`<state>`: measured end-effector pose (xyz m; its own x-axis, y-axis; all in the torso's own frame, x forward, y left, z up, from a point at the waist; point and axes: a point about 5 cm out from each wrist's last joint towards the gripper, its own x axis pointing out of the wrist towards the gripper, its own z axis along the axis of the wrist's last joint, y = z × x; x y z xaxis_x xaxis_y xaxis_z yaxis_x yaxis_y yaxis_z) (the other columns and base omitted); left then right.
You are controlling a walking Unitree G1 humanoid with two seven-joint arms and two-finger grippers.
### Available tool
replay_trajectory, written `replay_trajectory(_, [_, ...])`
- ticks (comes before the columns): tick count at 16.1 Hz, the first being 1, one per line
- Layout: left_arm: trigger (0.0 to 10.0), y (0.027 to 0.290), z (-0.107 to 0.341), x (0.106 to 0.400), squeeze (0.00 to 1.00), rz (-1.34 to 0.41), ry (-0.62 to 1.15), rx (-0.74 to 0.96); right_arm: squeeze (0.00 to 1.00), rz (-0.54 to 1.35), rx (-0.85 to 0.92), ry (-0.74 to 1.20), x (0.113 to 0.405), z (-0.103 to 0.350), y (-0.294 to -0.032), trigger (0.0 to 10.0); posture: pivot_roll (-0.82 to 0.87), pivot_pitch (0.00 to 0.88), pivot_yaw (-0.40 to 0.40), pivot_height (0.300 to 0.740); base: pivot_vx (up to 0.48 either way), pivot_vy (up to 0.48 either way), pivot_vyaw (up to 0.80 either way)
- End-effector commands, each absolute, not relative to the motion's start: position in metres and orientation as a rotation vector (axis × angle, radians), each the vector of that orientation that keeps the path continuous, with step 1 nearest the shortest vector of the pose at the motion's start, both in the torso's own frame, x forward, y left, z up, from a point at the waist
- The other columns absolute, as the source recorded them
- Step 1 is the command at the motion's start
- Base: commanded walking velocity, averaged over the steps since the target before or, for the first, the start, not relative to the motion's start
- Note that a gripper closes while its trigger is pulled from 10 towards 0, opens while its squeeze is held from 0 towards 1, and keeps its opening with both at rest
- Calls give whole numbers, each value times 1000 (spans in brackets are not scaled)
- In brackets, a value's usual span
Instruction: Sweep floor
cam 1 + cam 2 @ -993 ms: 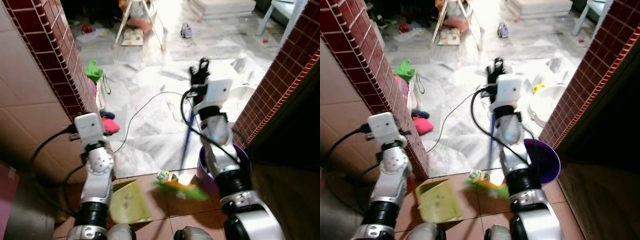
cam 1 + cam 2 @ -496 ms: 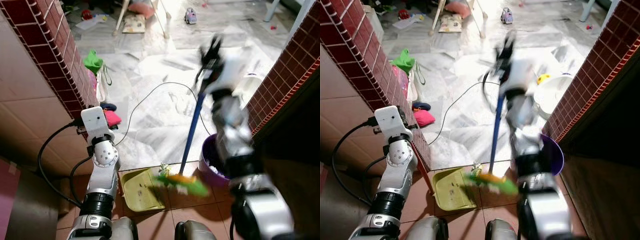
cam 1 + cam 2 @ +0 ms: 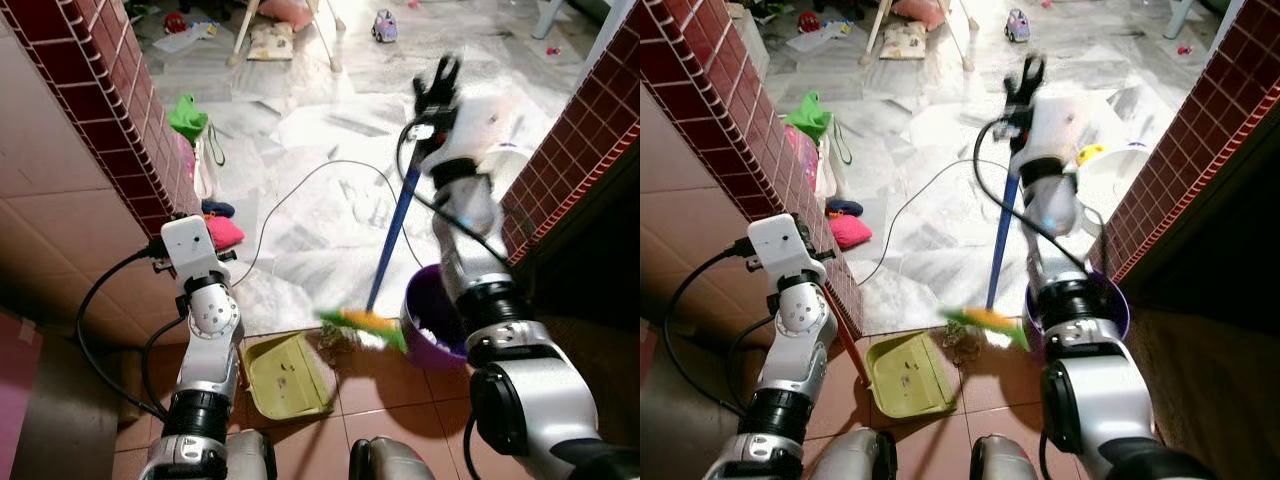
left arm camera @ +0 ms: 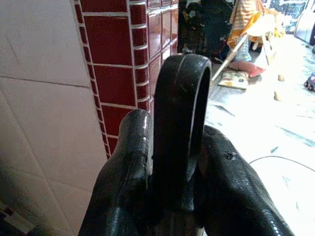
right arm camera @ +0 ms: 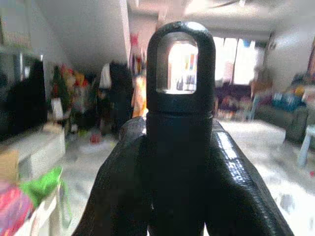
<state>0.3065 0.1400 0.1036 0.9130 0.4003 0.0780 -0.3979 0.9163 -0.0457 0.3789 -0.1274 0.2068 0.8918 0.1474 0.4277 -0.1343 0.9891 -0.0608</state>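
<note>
A broom with a blue handle (image 3: 393,238) and a green and orange head (image 3: 362,324) stands on the brown tiles. My right gripper (image 5: 179,142) is shut on the black looped top of the handle, high over the marble floor (image 3: 437,85). A yellow-green dustpan (image 3: 286,375) lies flat on the tiles left of the broom head. Its red handle (image 3: 846,346) rises toward my left arm (image 3: 192,248). My left gripper (image 4: 174,145) is shut on the handle's black looped end. A small heap of debris (image 3: 962,343) lies between the dustpan and the broom head.
A purple bucket (image 3: 425,322) stands right of the broom head, under my right arm. Red brick walls (image 3: 95,90) (image 3: 575,145) flank the doorway. A black cable (image 3: 300,200), a green bag (image 3: 187,115), a pink cloth (image 3: 222,232) and a white basin (image 3: 512,165) lie on the marble beyond.
The broom head has moved forward, toward the marble floor. The dustpan has shifted a little to the right. The camera has shifted slightly.
</note>
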Motion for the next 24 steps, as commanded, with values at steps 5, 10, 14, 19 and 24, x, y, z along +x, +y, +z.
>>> replay_trajectory(5, [10000,140,101,294,0,417,-55,-25,0,254,-42,-406,387,204,-96,10000,86,231,-3,740,0,0,0])
replay_trajectory(10, [10000,138,101,285,0,409,-33,-40,0,183,256,-257,400,201,-101,10000,76,247,-4,740,0,0,0])
replay_trajectory(14, [10000,132,100,289,0,386,-16,-60,0,75,463,-216,400,192,-122,10000,26,226,-2,740,0,0,0])
replay_trajectory(19, [10000,132,104,300,0,371,-34,-111,0,20,425,-293,392,203,-173,10000,-41,157,-12,740,0,0,0])
replay_trajectory(24, [10000,142,121,316,0,367,-111,-207,0,54,-86,-474,367,223,-200,10000,-87,79,-24,740,0,0,0])
